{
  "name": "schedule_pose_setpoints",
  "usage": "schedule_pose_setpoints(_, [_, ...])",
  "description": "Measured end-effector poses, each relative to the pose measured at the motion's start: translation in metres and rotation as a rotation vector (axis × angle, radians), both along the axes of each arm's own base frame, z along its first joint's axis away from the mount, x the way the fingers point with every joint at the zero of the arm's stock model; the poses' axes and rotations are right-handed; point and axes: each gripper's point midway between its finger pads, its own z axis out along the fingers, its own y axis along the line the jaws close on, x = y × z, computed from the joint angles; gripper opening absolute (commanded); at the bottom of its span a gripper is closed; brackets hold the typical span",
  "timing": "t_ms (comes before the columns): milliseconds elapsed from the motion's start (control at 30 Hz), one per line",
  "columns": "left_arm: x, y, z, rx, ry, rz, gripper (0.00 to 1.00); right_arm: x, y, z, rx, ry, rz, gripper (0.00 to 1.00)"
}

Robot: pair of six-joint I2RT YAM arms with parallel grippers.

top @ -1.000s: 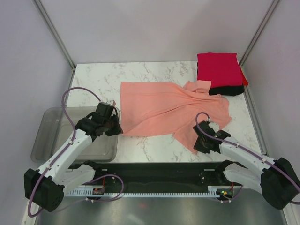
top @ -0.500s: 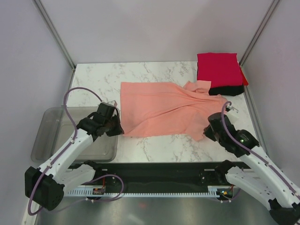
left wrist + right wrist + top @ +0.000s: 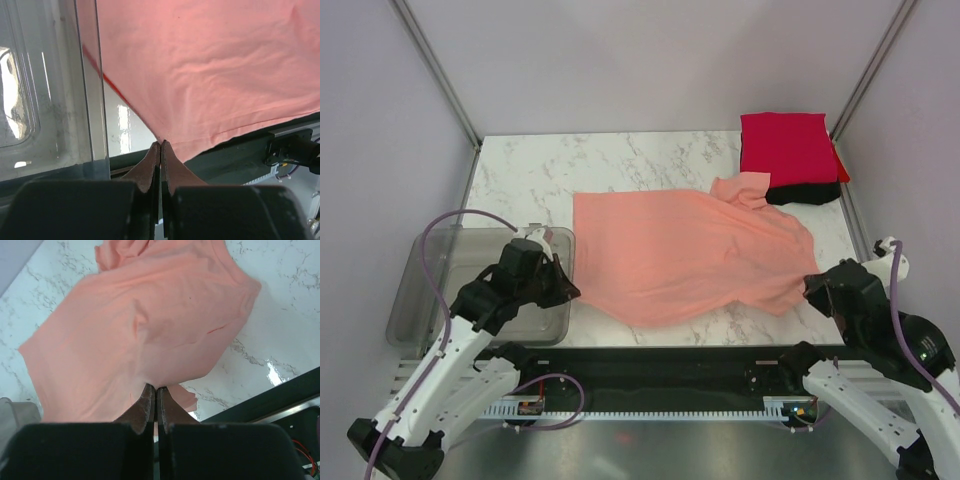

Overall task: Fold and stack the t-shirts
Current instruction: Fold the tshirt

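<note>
A salmon-pink t-shirt (image 3: 685,255) lies spread across the middle of a white marble table (image 3: 540,170). The left gripper (image 3: 160,145), just beside a grey see-through plastic tub (image 3: 430,290), has its fingers pressed together on the shirt's near-left corner, and the right gripper (image 3: 155,388) is likewise pinched tight on cloth at the near-right edge. In the far right corner a folded bright red t-shirt (image 3: 785,145) rests on what seems to be a black one (image 3: 805,193), well apart from both grippers.
</note>
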Motion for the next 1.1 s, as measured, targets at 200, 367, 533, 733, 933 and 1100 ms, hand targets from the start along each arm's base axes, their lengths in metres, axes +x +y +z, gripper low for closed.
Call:
schedule_pose_setpoints(200, [-0.01, 0.002, -0.004, 0.002, 0.048, 0.002, 0.02, -0.003, -0.005, 0.008, -0.007, -0.02, -0.003, 0.0])
schedule_pose_setpoints(367, [-0.012, 0.004, -0.011, 0.023, 0.086, 0.012, 0.02, -0.004, 0.0, -0.015, -0.051, 0.044, 0.046, 0.0])
schedule_pose_setpoints(533, [-0.003, 0.006, -0.023, 0.09, 0.157, 0.034, 0.02, 0.011, 0.019, -0.025, -0.086, 0.079, 0.132, 0.0])
schedule_pose_setpoints(733, [0.025, 0.008, -0.024, 0.175, 0.198, 0.078, 0.02, 0.046, 0.04, -0.038, -0.204, 0.161, 0.199, 0.0])
schedule_pose_setpoints(933, [0.063, 0.017, -0.018, 0.225, 0.204, 0.14, 0.02, 0.091, 0.053, -0.047, -0.354, 0.242, 0.237, 0.0])
schedule_pose_setpoints(1100, [0.086, 0.025, -0.031, 0.26, 0.243, 0.168, 0.02, 0.127, 0.039, -0.055, -0.403, 0.285, 0.207, 0.0])
